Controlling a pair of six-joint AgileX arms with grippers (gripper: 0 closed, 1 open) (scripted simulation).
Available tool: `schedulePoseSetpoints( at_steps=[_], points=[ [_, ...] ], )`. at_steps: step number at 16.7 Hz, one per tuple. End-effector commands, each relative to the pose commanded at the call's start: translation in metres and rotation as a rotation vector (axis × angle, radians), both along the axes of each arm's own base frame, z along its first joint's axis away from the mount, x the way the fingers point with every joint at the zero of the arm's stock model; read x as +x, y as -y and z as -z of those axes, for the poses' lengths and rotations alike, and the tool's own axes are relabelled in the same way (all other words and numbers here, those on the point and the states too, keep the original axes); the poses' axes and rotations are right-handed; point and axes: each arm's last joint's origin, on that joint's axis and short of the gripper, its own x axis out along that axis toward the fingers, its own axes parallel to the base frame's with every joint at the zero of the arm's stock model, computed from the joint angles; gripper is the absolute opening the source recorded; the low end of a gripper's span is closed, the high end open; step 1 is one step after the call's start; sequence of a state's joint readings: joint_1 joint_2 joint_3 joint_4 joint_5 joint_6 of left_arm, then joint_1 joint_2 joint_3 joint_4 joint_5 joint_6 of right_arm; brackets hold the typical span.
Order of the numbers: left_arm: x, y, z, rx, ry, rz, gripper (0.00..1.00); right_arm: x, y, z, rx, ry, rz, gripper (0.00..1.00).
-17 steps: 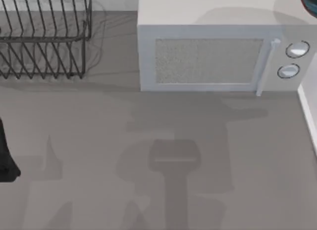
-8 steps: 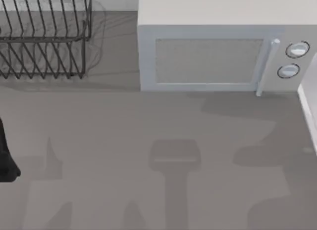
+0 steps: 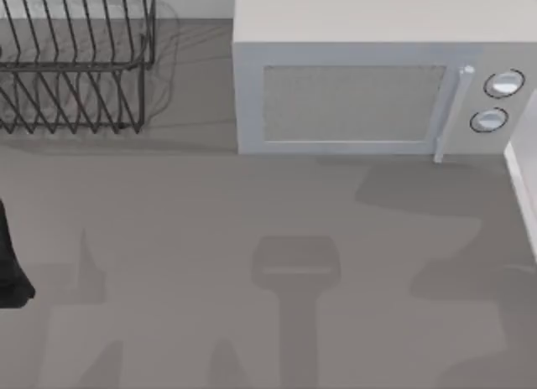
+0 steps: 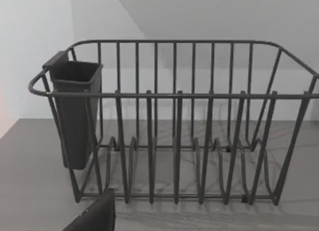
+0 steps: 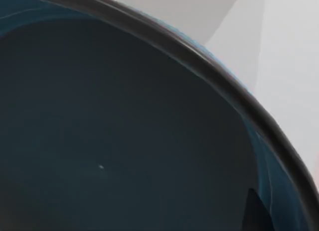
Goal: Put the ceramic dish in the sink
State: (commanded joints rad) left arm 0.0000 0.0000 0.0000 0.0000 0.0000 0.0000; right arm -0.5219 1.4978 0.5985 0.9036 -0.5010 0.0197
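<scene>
Ceramic dish (image 5: 114, 141) close before the right wrist camera, dark blue interior, darker rim; right finger state cannot be determined; left arm (image 3: 10, 267) parked at table's left edge, facing the dish rack (image 4: 174, 141).

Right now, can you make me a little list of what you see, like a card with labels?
dish: blue bowl with a dark rim, very close to the right wrist camera
microwave: white box at the back of the table, door shut, two round knobs at its right
rack: dark wire dish rack at the back left, nothing in its slots
cup: dark holder hung on the rack's end
left arm: dark shape at the table's left edge, parked
table: grey top with shadows on it
</scene>
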Motion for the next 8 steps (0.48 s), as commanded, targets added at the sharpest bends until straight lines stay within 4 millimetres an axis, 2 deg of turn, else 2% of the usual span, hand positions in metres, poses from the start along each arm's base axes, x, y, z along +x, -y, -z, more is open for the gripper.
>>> schedulePoseSetpoints(
  at_steps=[2, 4, 8],
  points=[
    [0.000, 0.000, 0.000, 0.000, 0.000, 0.000, 1.00, 0.001, 0.001, 0.003, 0.001, -0.001, -0.001, 0.00],
    [0.000, 0.000, 0.000, 0.000, 0.000, 0.000, 1.00, 0.005, 0.003, 0.015, 0.003, -0.006, -0.002, 0.00],
    [0.000, 0.000, 0.000, 0.000, 0.000, 0.000, 1.00, 0.013, 0.011, 0.059, 0.003, -0.008, 0.003, 0.00]
  ],
)
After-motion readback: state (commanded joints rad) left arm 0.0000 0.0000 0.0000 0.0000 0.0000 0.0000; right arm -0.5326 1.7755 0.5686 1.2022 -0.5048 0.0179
